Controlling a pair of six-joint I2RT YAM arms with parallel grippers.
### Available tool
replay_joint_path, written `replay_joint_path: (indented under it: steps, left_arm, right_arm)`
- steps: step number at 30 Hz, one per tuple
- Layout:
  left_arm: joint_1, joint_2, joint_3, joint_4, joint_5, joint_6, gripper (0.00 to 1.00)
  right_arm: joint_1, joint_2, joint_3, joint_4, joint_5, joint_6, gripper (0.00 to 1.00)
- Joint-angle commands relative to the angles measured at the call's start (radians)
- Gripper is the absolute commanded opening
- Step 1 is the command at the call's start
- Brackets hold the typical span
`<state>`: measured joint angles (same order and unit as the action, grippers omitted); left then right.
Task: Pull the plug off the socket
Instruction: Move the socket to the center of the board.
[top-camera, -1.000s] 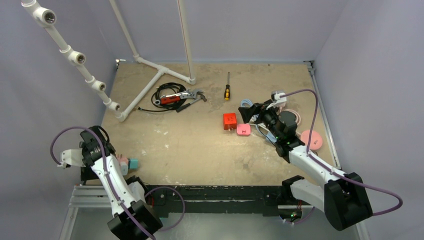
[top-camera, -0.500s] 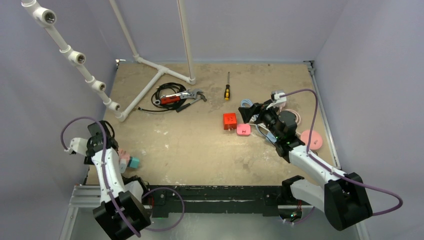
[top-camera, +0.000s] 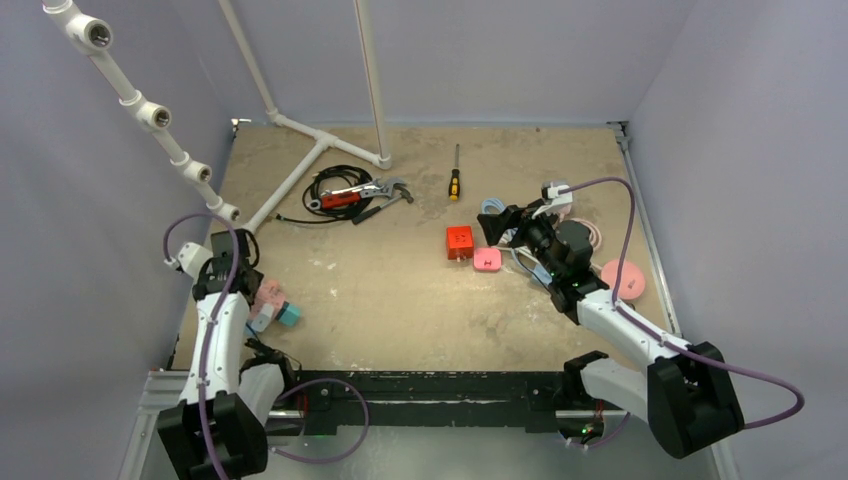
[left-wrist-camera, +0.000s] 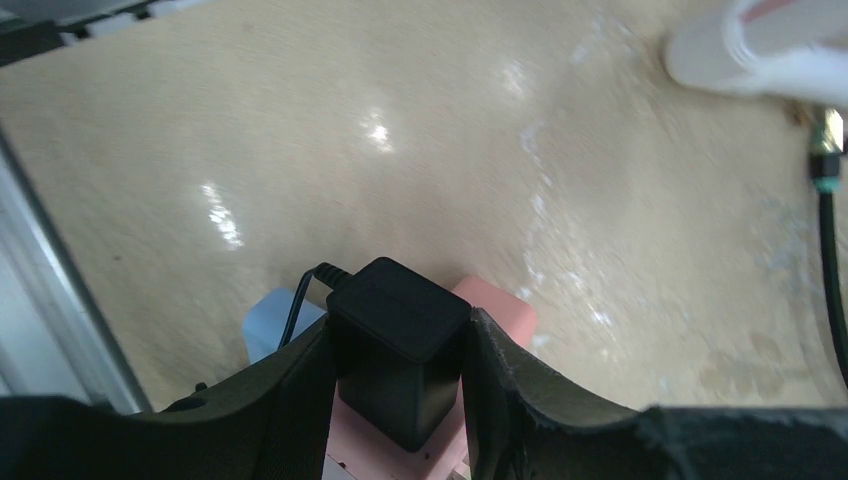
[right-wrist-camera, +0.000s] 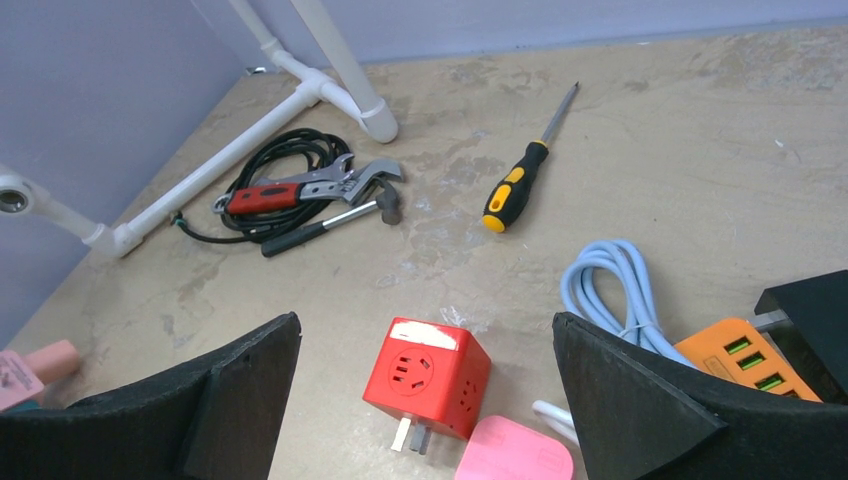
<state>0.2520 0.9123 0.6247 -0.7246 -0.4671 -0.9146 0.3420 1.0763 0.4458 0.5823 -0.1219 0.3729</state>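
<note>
At the lower left of the overhead view, the black plug (left-wrist-camera: 400, 305), a squat matte block trailing a thin cord, is clenched on both flanks by the left claw (left-wrist-camera: 400, 360) so that it can be drawn from the pink socket (left-wrist-camera: 497, 312) beneath, while the right claw (right-wrist-camera: 425, 330) is seen spread and empty.

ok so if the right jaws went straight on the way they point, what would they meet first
Hard to say. The red cube socket is centred low between the open right jaws, but depth is unclear, so they might pass over it.
</note>
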Motion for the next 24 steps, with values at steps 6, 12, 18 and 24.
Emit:
replay_joint_path:
  steps: [6,12,18,24]
  left_arm:
    - [-0.231,0.071,0.013,0.097,0.143,-0.064,0.12]
    - [-0.616,0.238,0.057,0.183,0.044,-0.265,0.12]
    - [-0.904,0.467,0.234,0.196,-0.073,-0.339,0.14]
    - [-1.007,0.600,0.287,0.215,-0.092,-0.357,0.22]
  right_arm:
    - [0.002,0.004,0.047,0.003,-0.008,-0.014,0.98]
    - [0.002,0.027,0.050,0.007,-0.013,-0.015,0.98]
    - [0.002,0.039,0.053,0.004,-0.009,-0.020,0.98]
    - [0.002,0.040,0.050,0.006,-0.015,-0.019,0.98]
